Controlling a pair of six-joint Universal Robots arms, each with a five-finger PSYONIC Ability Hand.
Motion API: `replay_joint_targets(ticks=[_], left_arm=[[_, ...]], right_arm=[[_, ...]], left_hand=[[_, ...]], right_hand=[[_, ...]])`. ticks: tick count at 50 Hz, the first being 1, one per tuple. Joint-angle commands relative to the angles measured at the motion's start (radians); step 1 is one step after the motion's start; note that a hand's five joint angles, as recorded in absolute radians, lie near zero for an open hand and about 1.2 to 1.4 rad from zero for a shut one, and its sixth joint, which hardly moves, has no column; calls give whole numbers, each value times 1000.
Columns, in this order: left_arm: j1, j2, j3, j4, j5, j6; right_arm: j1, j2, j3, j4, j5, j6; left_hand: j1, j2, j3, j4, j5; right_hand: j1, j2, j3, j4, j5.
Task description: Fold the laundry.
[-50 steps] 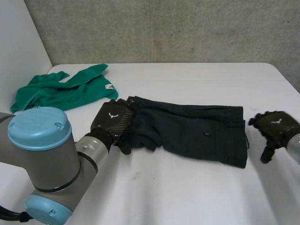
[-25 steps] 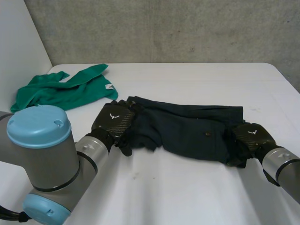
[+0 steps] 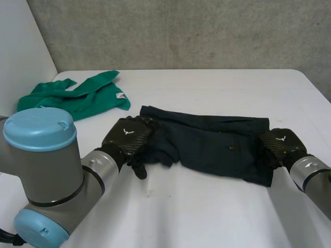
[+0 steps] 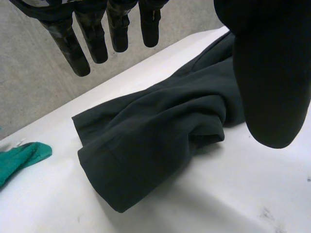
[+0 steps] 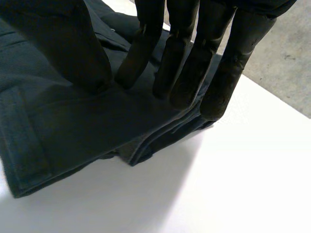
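Note:
Dark shorts (image 3: 217,147) lie spread across the middle of the white table (image 3: 207,212). My left hand (image 3: 126,135) is over their bunched left end, its fingers (image 4: 92,34) straight and held above the folded cloth (image 4: 155,145). At the shorts' right edge my right hand (image 3: 279,144) has its fingers (image 5: 180,58) and thumb drawn together, pinching the layered edge of the cloth (image 5: 58,126).
A crumpled green garment (image 3: 72,98) lies at the back left of the table, and its tip (image 4: 19,158) shows beyond the shorts in the left wrist view. A grey wall stands behind the table.
My right hand moved in from beside the table's right edge onto the shorts' right edge, and its fingers closed there. My left hand barely shifted.

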Motion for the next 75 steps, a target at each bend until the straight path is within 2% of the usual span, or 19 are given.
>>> replay_joint_targets(ticks=[1, 4, 5, 7, 10, 18, 44, 49, 56, 71, 72, 75], left_arm=[[1, 7, -1, 2, -1, 0], [-1, 7, -2, 2, -3, 0], [-1, 7, -2, 2, -3, 2], [-1, 7, -4, 2, -3, 0], [-1, 5, -9, 2, -3, 2], [-1, 5, -12, 4, -3, 2], [2, 4, -13, 7, -3, 0], [2, 4, -13, 7, -3, 0], [2, 4, -13, 7, -3, 0], [4, 5, -15, 7, -3, 2], [4, 5, -15, 7, -3, 0], [2, 5, -15, 7, -3, 0]], right_arm=[[-32, -12, 5, 29, -1, -31], [-35, -15, 11, 62, -9, -34], [-33, -23, 14, 85, -12, -34], [-29, -33, 18, 108, -15, -31], [-26, -49, 34, 125, -23, -22], [-15, -54, 66, 122, -39, -5], [-18, 39, -11, 61, -24, -51], [-18, 42, -24, 55, -26, -56], [-18, 65, -60, 46, -24, -57], [-30, 48, -71, 67, -40, -57], [-30, 46, -71, 75, -39, -57], [-29, 45, -74, 117, -35, -53]], left_hand=[[17, 9, 2, 8, -9], [17, 9, 2, 8, -9], [17, 9, 2, 8, -9], [17, 9, 2, 8, -9], [17, 9, 2, 8, -9], [17, 9, 2, 8, -9], [11, 3, -4, 2, -15], [11, 3, -4, 2, -15], [11, 3, -4, 2, -15], [8, 0, -7, -1, -18], [8, 0, -7, -1, -18], [8, 0, -7, -1, -18]], right_hand=[[130, -99, -113, -119, -91], [-183, -412, -427, -433, -405], [-356, -585, -599, -605, -577], [-495, -724, -738, -744, -716], [-586, -815, -830, -836, -808], [-586, -815, -830, -836, -808], [-281, -510, -525, -531, -503], [-38, -267, -281, -287, -259], [449, 220, 206, 200, 228], [458, 229, 214, 208, 236], [334, 105, 90, 84, 112], [-241, -470, -485, -491, -463]])
